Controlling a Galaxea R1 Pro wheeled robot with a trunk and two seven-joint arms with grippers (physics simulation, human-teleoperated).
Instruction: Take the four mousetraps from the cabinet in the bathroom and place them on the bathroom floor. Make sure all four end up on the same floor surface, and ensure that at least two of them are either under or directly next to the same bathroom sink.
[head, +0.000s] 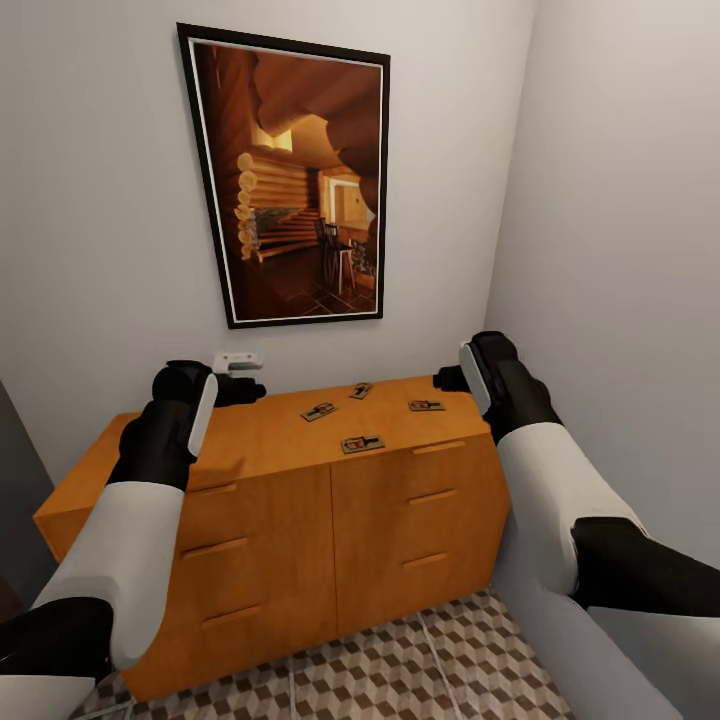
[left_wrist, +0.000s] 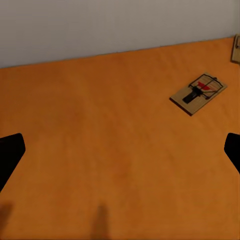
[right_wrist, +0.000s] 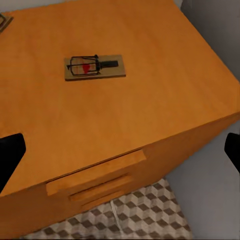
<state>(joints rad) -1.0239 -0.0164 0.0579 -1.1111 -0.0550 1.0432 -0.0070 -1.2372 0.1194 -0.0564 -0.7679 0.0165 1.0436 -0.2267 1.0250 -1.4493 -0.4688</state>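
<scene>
four mousetraps (head: 362, 443) lie flat on the cabinet (head: 300, 520), toward its right half. i hold my left gripper (left_wrist: 120, 152) over the cabinet's bare left half and my right gripper (right_wrist: 120, 150) over its right end, both spread wide and empty.

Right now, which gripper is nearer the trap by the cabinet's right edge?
Right. The right gripper hovers just beside that trap; the left gripper is across the cabinet top, past the other traps.

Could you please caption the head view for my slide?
Both arms raised over the cabinet with four mousetraps on top, beneath a framed picture.
</scene>
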